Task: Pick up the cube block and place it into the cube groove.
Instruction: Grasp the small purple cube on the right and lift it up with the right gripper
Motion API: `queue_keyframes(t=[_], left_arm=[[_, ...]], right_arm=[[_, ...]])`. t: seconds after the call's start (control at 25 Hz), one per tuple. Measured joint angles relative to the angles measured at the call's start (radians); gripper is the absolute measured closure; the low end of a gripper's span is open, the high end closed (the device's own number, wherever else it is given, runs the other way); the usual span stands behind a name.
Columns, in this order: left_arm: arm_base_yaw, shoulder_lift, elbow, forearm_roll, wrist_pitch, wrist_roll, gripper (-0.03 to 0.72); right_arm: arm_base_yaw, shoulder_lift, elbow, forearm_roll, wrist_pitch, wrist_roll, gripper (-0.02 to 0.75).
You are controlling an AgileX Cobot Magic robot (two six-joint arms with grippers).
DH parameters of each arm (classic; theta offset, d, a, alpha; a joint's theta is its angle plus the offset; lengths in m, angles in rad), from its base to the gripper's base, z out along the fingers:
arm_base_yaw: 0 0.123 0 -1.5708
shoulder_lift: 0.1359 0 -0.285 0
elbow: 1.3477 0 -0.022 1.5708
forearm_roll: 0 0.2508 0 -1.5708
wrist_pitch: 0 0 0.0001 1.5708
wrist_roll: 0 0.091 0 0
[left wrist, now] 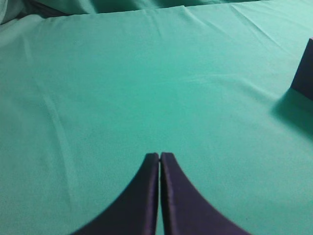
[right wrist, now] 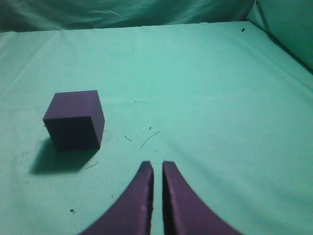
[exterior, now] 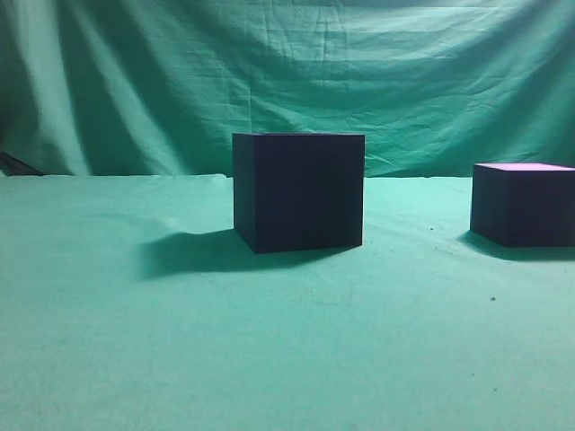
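Observation:
The cube groove point(exterior: 299, 190), a large dark box with sharp edges, stands mid-table in the exterior view. The cube block point(exterior: 523, 203), smaller with a pale pink top, sits at that view's right edge. In the right wrist view the cube block point(right wrist: 75, 120) rests on the cloth ahead and to the left of my right gripper point(right wrist: 157, 165), whose fingers are nearly together with nothing between them. My left gripper point(left wrist: 160, 156) is shut and empty over bare cloth. A dark box corner point(left wrist: 305, 73) shows at the left wrist view's right edge. Neither gripper shows in the exterior view.
Green cloth point(exterior: 269, 341) covers the table and hangs as a backdrop point(exterior: 287, 72). Small dark specks and threads point(right wrist: 149, 139) lie on the cloth near the right gripper. The table's far edge and a cloth fold point(right wrist: 283, 29) show at the upper right.

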Motion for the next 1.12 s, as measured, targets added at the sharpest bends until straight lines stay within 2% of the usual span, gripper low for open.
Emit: queue_keyframes(t=[0.92,1.04,1.12], left_arm=[[0.000,0.000,0.000,0.000,0.000,0.000,0.688],[0.000,0.000,0.000,0.000,0.000,0.000,0.688],[0.000,0.000,0.000,0.000,0.000,0.000,0.688]], right_arm=[[0.000,0.000,0.000,0.000,-0.003,0.000,0.738],[0.000,0.000,0.001,0.024,-0.079,0.002,0.738],[0.000,0.000,0.001,0.075,-0.202,0.004,0.738]])
